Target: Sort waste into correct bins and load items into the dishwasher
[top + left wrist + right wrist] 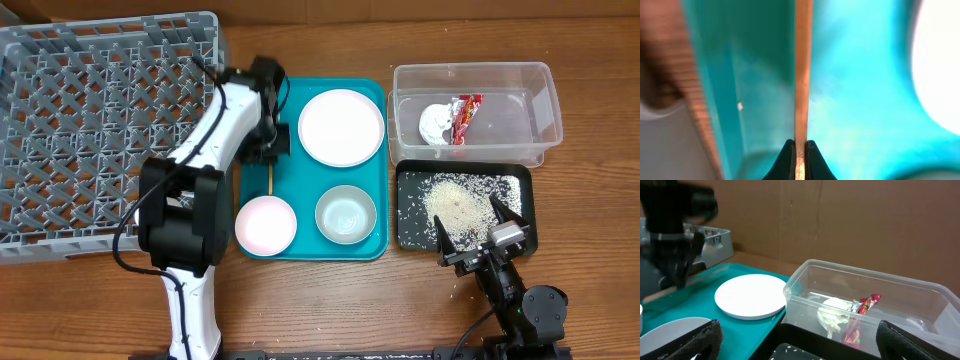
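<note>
My left gripper (272, 152) is low over the left side of the teal tray (305, 180) and is shut on a thin wooden chopstick (270, 180). The left wrist view shows the chopstick (802, 75) pinched between the fingertips (800, 150). A white plate (341, 127), a pink bowl (265, 224) and a grey-green bowl (346, 214) sit on the tray. The clear tub (540, 110) holds the napkin (435, 122) and the red wrapper (465, 118). Rice (460, 203) lies in the black tray (408, 235). My right gripper (478, 240) is open and empty at that tray's near edge.
The big grey dish rack (100, 130) fills the left side of the table, right beside the left arm. A few rice grains lie on the wood in front of the black tray. The right wrist view shows the plate (752, 296) and tub (805, 287) ahead.
</note>
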{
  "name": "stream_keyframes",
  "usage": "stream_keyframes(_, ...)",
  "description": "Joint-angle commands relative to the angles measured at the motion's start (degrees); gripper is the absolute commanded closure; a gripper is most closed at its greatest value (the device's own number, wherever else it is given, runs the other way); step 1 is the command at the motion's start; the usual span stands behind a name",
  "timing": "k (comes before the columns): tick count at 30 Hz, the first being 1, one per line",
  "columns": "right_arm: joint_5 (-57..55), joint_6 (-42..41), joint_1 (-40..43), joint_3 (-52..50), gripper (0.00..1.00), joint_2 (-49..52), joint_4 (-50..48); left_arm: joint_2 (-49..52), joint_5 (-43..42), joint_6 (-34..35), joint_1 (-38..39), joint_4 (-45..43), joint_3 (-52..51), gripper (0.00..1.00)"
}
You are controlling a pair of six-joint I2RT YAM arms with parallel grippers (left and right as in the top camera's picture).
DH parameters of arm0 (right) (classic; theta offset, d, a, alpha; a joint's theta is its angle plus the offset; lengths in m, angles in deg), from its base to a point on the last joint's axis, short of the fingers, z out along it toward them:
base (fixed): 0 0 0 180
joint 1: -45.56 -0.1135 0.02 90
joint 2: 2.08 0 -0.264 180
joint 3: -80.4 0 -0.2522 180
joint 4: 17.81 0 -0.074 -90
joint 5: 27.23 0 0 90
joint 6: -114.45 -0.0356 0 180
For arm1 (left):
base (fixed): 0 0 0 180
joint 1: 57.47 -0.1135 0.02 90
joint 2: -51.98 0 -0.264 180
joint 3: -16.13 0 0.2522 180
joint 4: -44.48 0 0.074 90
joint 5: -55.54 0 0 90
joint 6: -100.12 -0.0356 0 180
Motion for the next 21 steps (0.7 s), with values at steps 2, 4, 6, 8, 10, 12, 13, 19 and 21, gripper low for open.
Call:
stream_keyframes(2,-0.1,-0.2,-0.1,-0.6,0.00,-0.5,-0.4,-3.2,3.4,-4.7,0.0,7.0,10.8,0.96)
stream_keyframes(4,-0.1,-0.2,-0.1,-0.6,0.00,-0.5,-0.4,-4.2,7.1,-5.0,0.0,11.5,13.7,0.96)
stream_keyframes(6,-0.1,-0.2,-0.1,-0.6,0.01,-0.5,-0.4,-5.2,9.9,-5.0,-0.3,13.4,14.0,0.96)
stream_keyframes(8,-0.1,-0.2,-0.1,-0.6,0.00,-0.5,-0.4,-5.8,13.2,-4.6,-1.0,15.0,14.0,0.96)
stream_keyframes(10,-0.1,-0.2,-0.1,-0.6,0.00,-0.5,-0.4,-6.0,15.8,-3.8,-2.6,16.3,14.0,0.96)
stream_keyframes(12,-0.1,-0.2,-0.1,-0.6,0.00,-0.5,-0.4,-6.0,16.3,-3.4,-5.2,16.9,13.9,0.96)
stream_keyframes(13,-0.1,-0.2,-0.1,-0.6,0.00,-0.5,-0.4,-6.0,15.9,-2.9,-6.7,16.9,13.9,0.96)
stream_keyframes(19,-0.1,-0.2,-0.1,-0.6,0.00,-0.5,-0.4,-5.9,6.1,-7.8,-14.9,13.6,13.9,0.96)
stream_keyframes(21,-0.1,-0.2,-0.1,-0.6,0.00,-0.5,-0.4,-5.9,3.6,-10.6,-16.1,12.3,13.9,0.96)
